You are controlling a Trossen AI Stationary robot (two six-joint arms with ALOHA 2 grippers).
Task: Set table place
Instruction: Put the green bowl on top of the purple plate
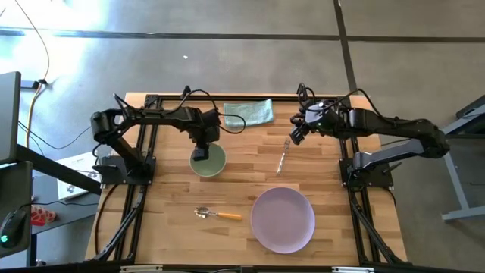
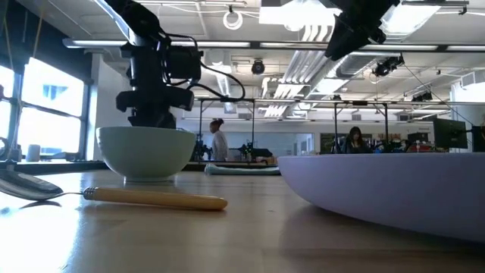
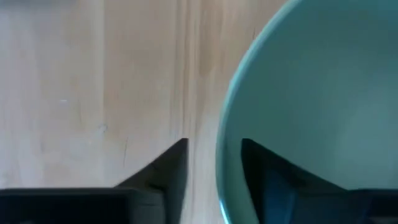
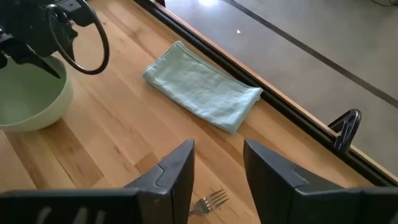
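The left gripper [image 1: 201, 154] stands over the far rim of the bowl [image 1: 208, 161], its two fingers [image 3: 168, 171] straddling the wall, one outside against the wood and one inside the bowl; whether they are pinching the rim or merely spread around it cannot be told. The bowl sits upright on the table [image 1: 250, 178]. The right gripper [image 1: 297, 135] hangs above the wood with its fingers spread apart and nothing between them; the fork [image 1: 283, 158] lies flat just below and ahead of them, its tines [image 4: 213, 200] showing in the gap between the fingertips in the right wrist view. Beyond those fingers a folded pale green cloth [image 4: 202, 87] lies near the far edge of the table. The plate [image 1: 283, 220] rests well apart from both grippers, toward the front edge, and the spoon [image 1: 217, 214] lies beside it, on the side nearer the bowl, its yellow-orange handle pointing toward the plate.
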